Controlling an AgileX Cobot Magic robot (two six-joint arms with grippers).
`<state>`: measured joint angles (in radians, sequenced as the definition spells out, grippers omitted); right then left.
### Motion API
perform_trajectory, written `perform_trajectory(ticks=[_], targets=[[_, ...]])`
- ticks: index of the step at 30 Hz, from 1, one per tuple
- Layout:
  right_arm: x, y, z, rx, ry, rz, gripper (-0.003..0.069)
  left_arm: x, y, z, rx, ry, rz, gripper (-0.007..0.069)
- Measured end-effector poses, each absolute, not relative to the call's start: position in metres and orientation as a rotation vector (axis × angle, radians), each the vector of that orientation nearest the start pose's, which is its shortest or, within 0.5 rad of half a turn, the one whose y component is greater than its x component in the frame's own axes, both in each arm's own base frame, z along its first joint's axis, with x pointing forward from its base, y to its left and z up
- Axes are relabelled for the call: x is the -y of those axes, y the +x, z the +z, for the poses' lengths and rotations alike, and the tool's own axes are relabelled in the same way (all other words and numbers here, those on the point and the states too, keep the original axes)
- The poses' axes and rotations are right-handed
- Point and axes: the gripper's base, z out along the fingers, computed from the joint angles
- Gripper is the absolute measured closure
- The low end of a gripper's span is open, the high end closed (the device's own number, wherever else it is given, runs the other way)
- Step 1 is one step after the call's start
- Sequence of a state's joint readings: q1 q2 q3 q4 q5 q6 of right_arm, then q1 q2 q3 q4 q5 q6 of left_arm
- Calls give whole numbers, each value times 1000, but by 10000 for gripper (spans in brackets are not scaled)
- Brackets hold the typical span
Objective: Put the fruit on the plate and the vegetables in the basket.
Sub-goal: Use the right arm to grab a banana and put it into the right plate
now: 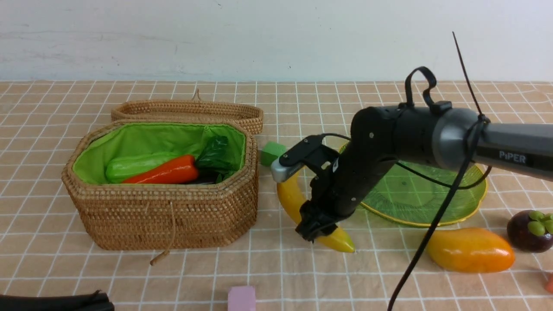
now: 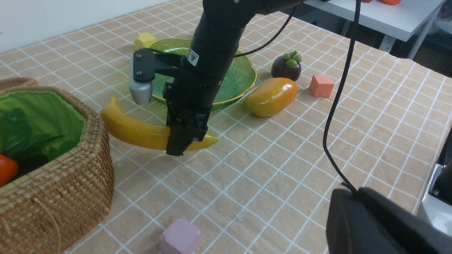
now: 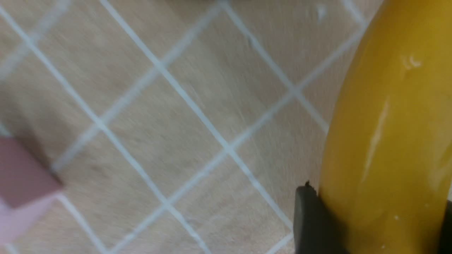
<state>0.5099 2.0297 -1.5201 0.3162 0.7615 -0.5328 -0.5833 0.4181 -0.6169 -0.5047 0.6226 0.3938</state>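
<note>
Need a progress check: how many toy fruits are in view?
3. Long yellow banana between woven wicker basket and green glass plate; orange-yellow mango and dark purple mangosteen by the plate's near right edge. More may be hidden.

Only readable text: "PiPER", white letters on the grey link of the right arm [image 1: 514,149], front view. Small white-and-black sticker [image 2: 192,56] on the arm's black wrist section in the left wrist view is too small to read.
</note>
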Motion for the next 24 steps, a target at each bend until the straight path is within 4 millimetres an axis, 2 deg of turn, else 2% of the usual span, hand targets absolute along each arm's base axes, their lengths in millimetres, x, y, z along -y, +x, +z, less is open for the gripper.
perform_trajectory(ticks=[1,3,4,5,6,7,8,9,11,13,15,17,20,22,24], targets=[[-228,368,196,-2486,-1136,355,348,63,49,341,-1752,712,-686,631],[-226,367,233,-2425,-1108,369,348,64,49,341,-1752,709,-694,631],[-225,366,238,-2420,-1097,370,348,64,49,341,-1752,708,-696,631],[-215,366,259,-2414,-1018,347,348,64,48,342,-1753,702,-714,631],[-204,368,272,-2423,-928,331,348,65,48,342,-1752,699,-725,631],[-198,369,277,-2423,-902,320,348,65,48,342,-1751,699,-727,631],[-177,375,288,-2471,-709,306,348,66,47,343,-1740,707,-743,631],[-164,380,289,-2496,-616,300,348,66,46,343,-1730,718,-749,631],[-133,394,284,-2560,-377,284,348,67,45,344,-1707,741,-757,631],[-110,409,264,-2618,-204,266,348,69,44,346,-1683,759,-776,631],[-104,414,253,-2638,-151,263,348,70,43,347,-1674,763,-786,631],[-100,428,221,-2665,-67,268,348,70,42,348,-1657,774,-799,630],[-102,433,210,-2666,-42,281,342,71,42,348,-1654,776,-800,629],[-102,436,203,-2668,-35,283,284,71,42,348,-1653,777,-800,629],[-102,436,203,-2671,-35,283,164,71,42,348,-1653,776,-803,627]])
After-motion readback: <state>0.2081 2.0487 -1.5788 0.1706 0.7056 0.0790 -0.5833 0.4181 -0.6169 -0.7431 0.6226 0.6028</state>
